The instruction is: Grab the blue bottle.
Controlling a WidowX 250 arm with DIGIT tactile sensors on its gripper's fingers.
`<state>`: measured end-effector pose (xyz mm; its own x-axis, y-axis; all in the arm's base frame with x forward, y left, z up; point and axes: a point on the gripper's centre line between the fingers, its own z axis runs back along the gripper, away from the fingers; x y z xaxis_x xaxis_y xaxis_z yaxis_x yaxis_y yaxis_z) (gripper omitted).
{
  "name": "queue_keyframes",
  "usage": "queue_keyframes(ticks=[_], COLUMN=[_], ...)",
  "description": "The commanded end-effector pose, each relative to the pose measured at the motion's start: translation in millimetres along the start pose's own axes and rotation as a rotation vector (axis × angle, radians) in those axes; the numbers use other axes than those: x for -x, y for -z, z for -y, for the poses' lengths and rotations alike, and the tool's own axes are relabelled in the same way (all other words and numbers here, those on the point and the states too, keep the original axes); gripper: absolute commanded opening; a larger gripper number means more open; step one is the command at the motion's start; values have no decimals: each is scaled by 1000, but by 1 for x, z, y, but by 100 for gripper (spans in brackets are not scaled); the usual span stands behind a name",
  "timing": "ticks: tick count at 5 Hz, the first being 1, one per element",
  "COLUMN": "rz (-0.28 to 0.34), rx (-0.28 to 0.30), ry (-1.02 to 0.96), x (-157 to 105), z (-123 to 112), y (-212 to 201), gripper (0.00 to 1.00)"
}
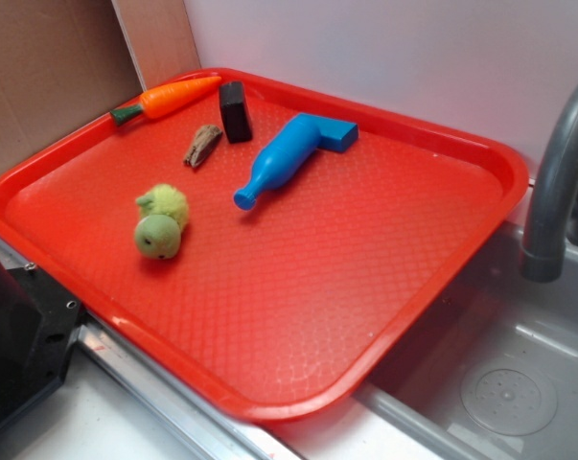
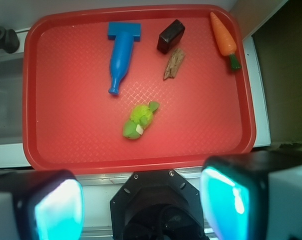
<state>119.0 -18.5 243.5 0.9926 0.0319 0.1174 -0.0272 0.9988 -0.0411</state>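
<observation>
A bright blue smooth plastic bottle (image 2: pixel 120 59) lies on its side near the back of the big red plastic tray (image 1: pixel 432 278), its wide end touching a flat blue block (image 2: pixel 124 30). Close beside it are a small black block (image 2: pixel 171 36) and a brown bit of wood (image 2: pixel 174 64). An orange toy carrot (image 2: pixel 224 32) lies in the corner. A fuzzy green toy (image 2: pixel 138 120) sits in front of the bottle. The gripper (image 2: pixel 140 207) hangs well back with its two fingers (image 2: pixel 58 207) far apart, holding nothing.

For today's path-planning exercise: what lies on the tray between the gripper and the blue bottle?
In the wrist view, red tray separates the gripper from the blue bottle; the green toy sits partly in that path.
</observation>
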Motion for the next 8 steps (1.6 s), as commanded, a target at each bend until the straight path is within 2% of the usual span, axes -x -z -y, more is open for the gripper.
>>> queue_keyframes(ticks=[1,2,3,5,6,7,8], rz=[0,24,-61,-61,-43,-55,-102], rx=[0,-45,75,75,42,15,-14], ry=[0,-246,-186,-186,-198,-167,-157], x=[0,-44,-86,-86,-114,-136,-139], z=[0,7,18,18,21,32,25], y=[0,56,86,86,122,156,187], gripper=[100,100,100,100,100,100,100])
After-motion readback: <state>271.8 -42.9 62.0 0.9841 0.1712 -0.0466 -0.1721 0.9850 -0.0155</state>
